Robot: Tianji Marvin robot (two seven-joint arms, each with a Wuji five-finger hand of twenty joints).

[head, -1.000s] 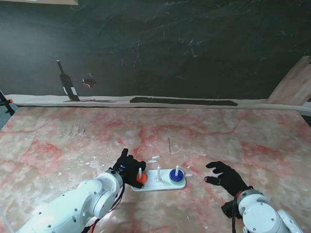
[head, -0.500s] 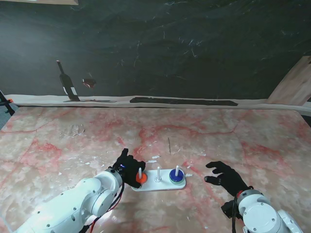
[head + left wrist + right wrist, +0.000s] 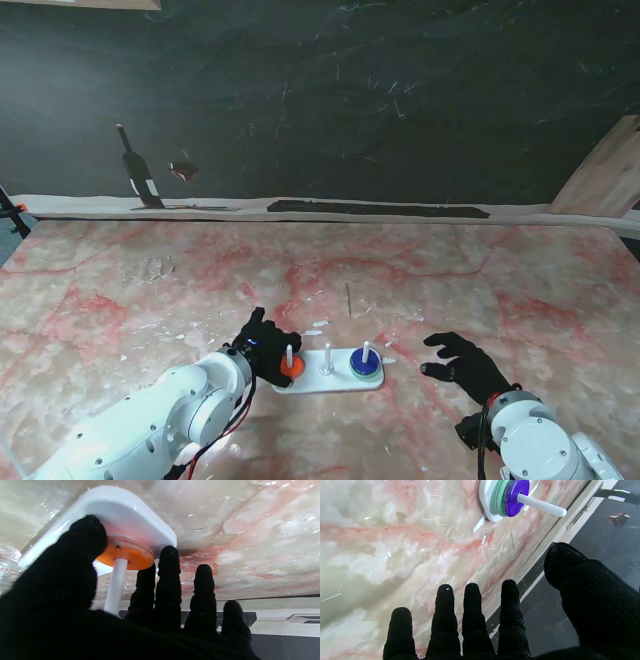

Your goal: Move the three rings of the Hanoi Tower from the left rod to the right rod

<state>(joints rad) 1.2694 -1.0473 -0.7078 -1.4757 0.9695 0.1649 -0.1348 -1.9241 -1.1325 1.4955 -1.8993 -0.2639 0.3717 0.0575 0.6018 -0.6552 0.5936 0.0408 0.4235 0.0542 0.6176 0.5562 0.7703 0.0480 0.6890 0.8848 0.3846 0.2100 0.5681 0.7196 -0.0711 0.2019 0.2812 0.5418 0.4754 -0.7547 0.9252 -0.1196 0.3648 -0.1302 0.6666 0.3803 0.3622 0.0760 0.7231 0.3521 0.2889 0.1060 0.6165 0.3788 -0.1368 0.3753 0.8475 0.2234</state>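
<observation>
Left hand [image 3: 264, 346] open beside orange ring [image 3: 126, 556] on left rod [image 3: 115, 585]; right hand [image 3: 466, 366] splayed, empty.

Pink-veined marble table [image 3: 480, 270], dark backdrop [image 3: 350, 100], perhaps a wooden board [image 3: 608, 172].

White base [image 3: 312, 385] and rods [image 3: 326, 357], orange ring [image 3: 126, 556], purple ring [image 3: 512, 497] over mint-green ring [image 3: 498, 498], black hands [image 3: 262, 345] [image 3: 468, 368], pink-veined marble table [image 3: 450, 280], black wall [image 3: 350, 100] showing behind
</observation>
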